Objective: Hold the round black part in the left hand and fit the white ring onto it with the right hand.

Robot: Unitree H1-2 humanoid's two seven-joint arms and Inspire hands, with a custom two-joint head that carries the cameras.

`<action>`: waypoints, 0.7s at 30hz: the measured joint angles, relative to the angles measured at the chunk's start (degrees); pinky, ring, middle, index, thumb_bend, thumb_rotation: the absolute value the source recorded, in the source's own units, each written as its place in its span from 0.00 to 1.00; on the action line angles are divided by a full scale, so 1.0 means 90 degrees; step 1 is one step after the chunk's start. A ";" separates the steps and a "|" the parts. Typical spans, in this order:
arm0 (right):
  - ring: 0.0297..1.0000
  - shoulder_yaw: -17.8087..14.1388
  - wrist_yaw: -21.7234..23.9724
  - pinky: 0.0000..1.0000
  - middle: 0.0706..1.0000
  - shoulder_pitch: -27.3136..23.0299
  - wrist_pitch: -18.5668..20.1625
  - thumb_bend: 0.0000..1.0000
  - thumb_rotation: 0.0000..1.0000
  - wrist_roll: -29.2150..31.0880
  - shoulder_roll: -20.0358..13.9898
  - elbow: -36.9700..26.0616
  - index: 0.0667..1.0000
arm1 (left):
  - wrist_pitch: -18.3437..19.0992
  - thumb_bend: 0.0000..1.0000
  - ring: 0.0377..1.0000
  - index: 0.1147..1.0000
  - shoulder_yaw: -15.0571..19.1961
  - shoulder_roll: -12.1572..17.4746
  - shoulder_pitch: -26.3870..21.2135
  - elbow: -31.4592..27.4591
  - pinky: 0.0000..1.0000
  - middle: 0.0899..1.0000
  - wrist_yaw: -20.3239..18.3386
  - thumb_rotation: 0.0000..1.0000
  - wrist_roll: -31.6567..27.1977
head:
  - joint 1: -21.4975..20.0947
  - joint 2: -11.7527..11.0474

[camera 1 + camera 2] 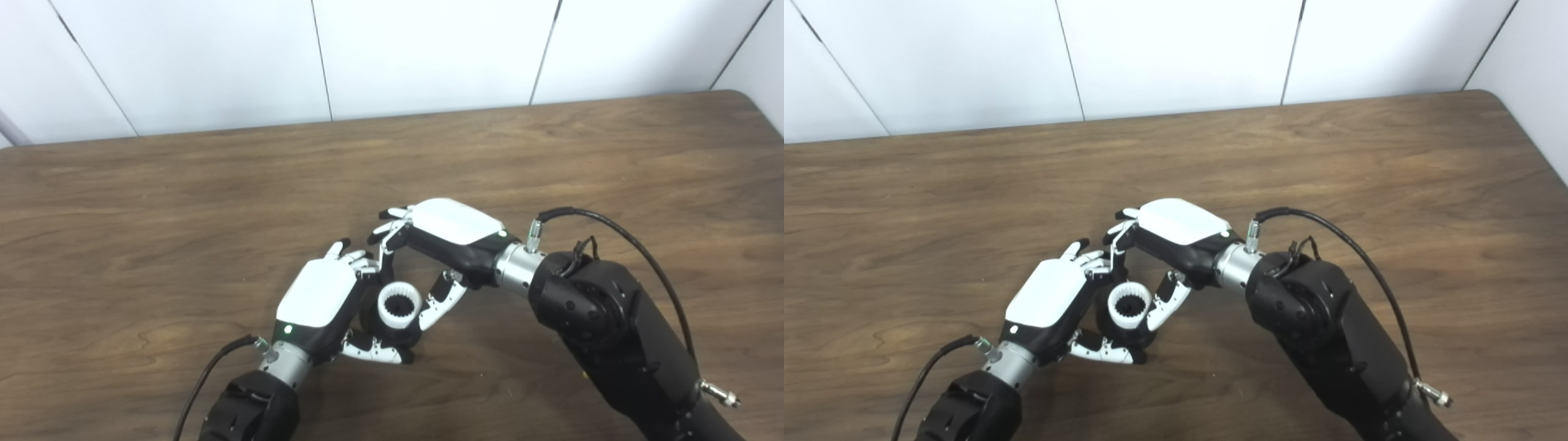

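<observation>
My left hand (318, 294) is shut on the round black part (370, 318), holding it just above the table near the front middle. The white ring (399, 304), with teeth on its inner wall, sits on top of the black part, opening up. My right hand (450, 228) reaches in from the right. Its thumb (440, 301) lies against the ring's right side and its fingers (386, 248) curl down at the ring's far left side, so it pinches the ring. Most of the black part is hidden by both hands.
The brown wooden table (551, 159) stretches out around the hands. White wall panels stand behind its far edge. A black cable (637, 245) loops off my right wrist and another (202, 380) off my left wrist.
</observation>
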 measured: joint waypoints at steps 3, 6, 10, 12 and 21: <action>0.96 0.0007 -0.0001 0.97 0.84 0.0039 0.0000 0.52 0.13 -0.0012 0.0053 0.0000 0.45 | 0.0005 0.52 0.87 0.42 -0.0001 -0.0001 -0.0001 0.0000 1.00 0.75 -0.0002 0.05 0.0001 | 0.0000 0.0000; 0.96 0.0018 -0.0031 0.97 0.84 0.0058 -0.0010 0.52 0.13 -0.0035 0.0083 0.0008 0.45 | 0.0005 0.52 0.87 0.42 -0.0002 -0.0001 -0.0003 0.0000 1.00 0.75 -0.0001 0.05 0.0004 | -0.0010 0.0000; 0.96 0.0041 -0.0091 0.96 0.84 0.0068 -0.0038 0.52 0.13 -0.0049 0.0094 0.0037 0.45 | 0.0023 0.52 0.87 0.42 -0.0004 -0.0005 -0.0007 0.0000 1.00 0.75 -0.0005 0.05 0.0007 | -0.0010 0.0000; 0.96 0.0047 -0.0124 0.96 0.84 0.0074 -0.0039 0.52 0.13 -0.0047 0.0096 0.0049 0.45 | 0.0039 0.52 0.87 0.42 -0.0010 -0.0008 -0.0012 0.0000 1.00 0.75 -0.0005 0.05 0.0012 | -0.0010 0.0000; 0.96 0.0048 -0.0158 0.97 0.84 0.0089 -0.0040 0.52 0.13 -0.0047 0.0090 0.0071 0.45 | 0.0044 0.52 0.87 0.42 -0.0016 -0.0004 -0.0014 0.0000 0.99 0.75 -0.0003 0.05 0.0018 | 0.0000 0.0010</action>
